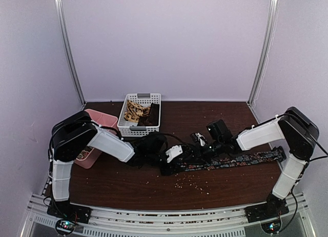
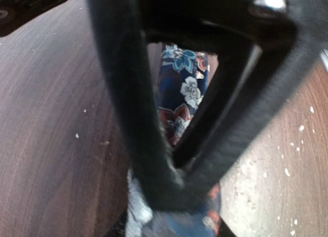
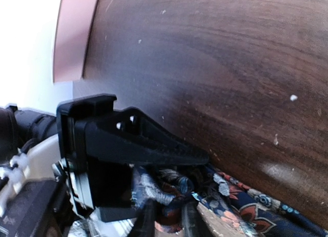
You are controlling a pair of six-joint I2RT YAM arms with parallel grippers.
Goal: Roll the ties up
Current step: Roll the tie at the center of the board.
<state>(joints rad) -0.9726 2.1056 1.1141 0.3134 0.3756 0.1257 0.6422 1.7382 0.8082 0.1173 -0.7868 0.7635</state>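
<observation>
The wooden desk [image 1: 205, 111] carries a white basket [image 1: 126, 128] at 11 o'clock, a pink tray [image 1: 105, 118] at 9, a floral tie [image 1: 246, 158] toward 3, and crumbs [image 1: 192, 183] at 6.

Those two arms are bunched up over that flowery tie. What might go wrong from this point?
1. The left gripper seems to pinch only a small bunch of the floral tie. It might slip, and the bunched end could come undone.
2. The right gripper sits very close beside it, so the fingers might bump each other.
3. Pale crumbs lie right by the tie and might get rolled into the fabric.
</observation>
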